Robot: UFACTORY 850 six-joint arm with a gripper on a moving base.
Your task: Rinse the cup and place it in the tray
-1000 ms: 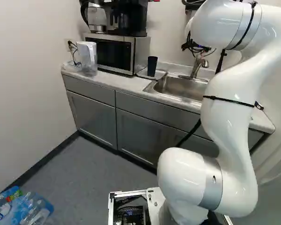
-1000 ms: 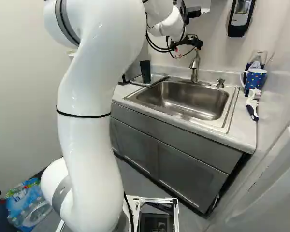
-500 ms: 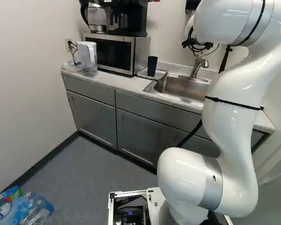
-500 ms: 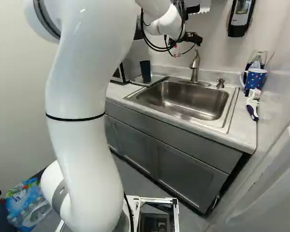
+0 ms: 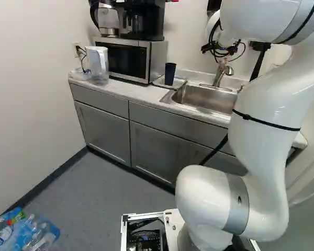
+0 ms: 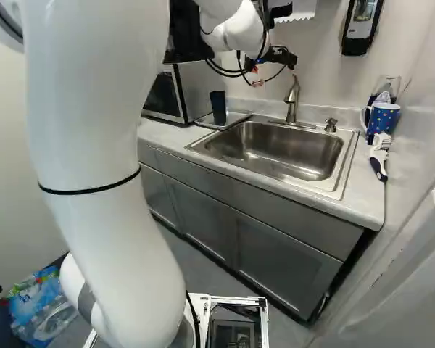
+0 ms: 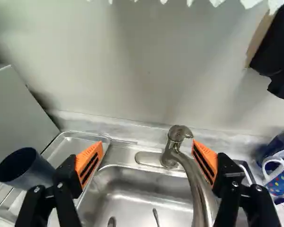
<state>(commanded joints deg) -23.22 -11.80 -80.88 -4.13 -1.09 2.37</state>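
Note:
Near the faucet, in front of the wall, the black gripper (image 6: 279, 58) hangs above the back of the sink (image 6: 283, 156). In the wrist view the gripper (image 7: 147, 144) is open, its orange-padded fingers wide apart and nothing gripped. Between and below them is the metal faucet (image 7: 199, 189), closer to one finger. A dark cup (image 7: 31, 170) stands on the metal tray (image 7: 68, 137), outside the other finger. In the left base view the dark cup (image 5: 170, 74) is between microwave and sink, upright on the tray.
Left of the tray stands the microwave (image 5: 126, 60); a clear pitcher (image 5: 98, 63) is further left. Right of the sink are a blue dotted mug (image 6: 383, 119) and a brush (image 6: 378, 159). A soap dispenser (image 6: 361, 25) hangs on the wall. Bottle packs (image 5: 23, 230) lie on the floor.
My arm's upper links have swung right in the left base view and left in the right base view. The gripper has shifted slightly left in the right base view. Cup, tray and base are unmoved.

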